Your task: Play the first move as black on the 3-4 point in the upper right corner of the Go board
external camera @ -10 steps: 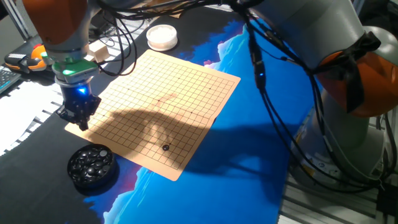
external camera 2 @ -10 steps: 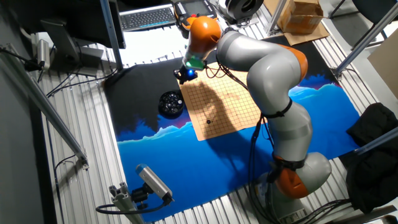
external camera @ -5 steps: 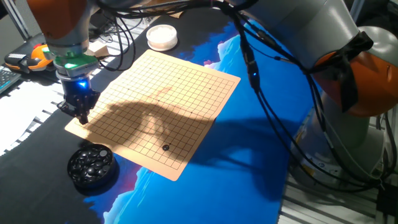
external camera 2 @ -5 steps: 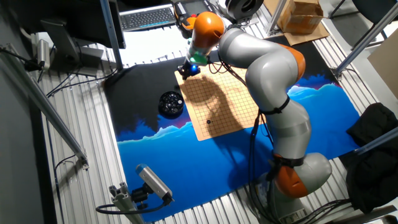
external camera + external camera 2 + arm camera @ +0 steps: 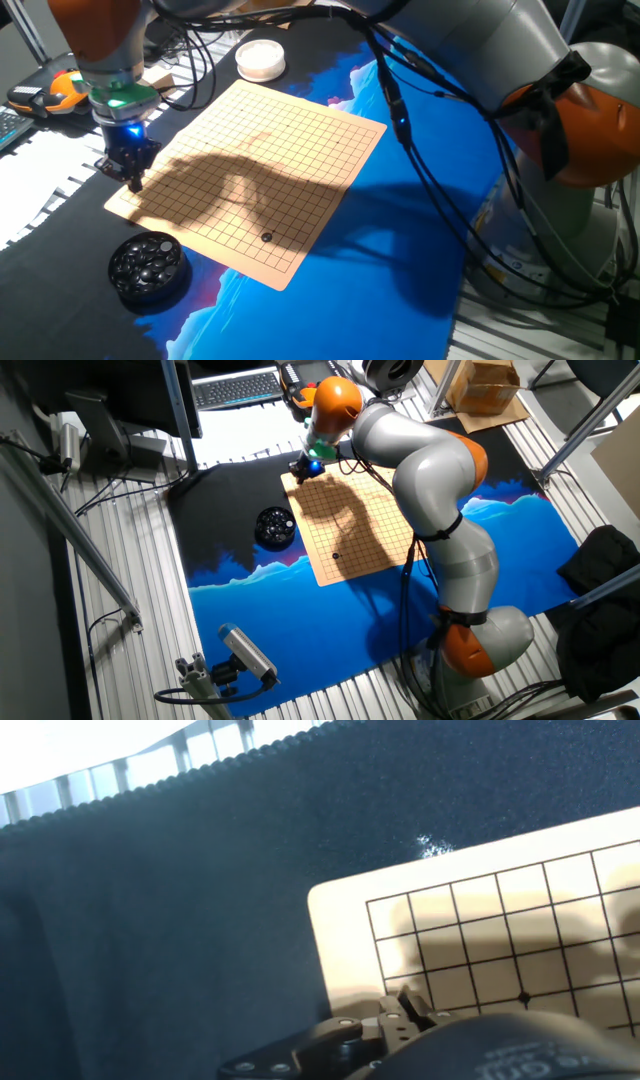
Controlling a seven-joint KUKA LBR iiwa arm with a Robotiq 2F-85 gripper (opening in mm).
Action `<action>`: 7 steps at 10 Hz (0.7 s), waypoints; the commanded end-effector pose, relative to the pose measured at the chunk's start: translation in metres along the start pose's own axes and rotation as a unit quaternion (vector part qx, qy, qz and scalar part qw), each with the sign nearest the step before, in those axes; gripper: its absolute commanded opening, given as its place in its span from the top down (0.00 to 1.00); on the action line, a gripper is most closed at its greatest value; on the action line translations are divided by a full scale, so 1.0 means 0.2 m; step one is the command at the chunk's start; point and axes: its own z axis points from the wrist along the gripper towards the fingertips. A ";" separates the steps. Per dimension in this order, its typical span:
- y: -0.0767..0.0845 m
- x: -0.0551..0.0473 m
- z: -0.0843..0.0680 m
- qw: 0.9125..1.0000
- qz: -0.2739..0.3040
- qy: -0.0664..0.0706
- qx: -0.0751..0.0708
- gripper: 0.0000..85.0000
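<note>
Gripper: hanging over the Go board's corner, finger gap impossible to tell.
Black stone: sitting alone on the grid.
Bowl of stones: resting beside the board.

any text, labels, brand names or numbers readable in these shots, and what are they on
None can be read.
Go board: only grid lines and dots, no letters or numbers.
Keyboard: keys too small to read.
Cardboard box: no legible print at this size.
Gripper and bowl of black stones: no visible marking.
</note>
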 end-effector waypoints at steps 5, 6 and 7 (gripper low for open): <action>-0.05 -0.02 0.03 1.000 -0.004 -0.003 0.013 1.00; -0.06 -0.02 0.04 1.000 -0.002 0.000 0.013 1.00; -0.07 -0.02 0.04 1.000 -0.002 0.004 0.012 1.00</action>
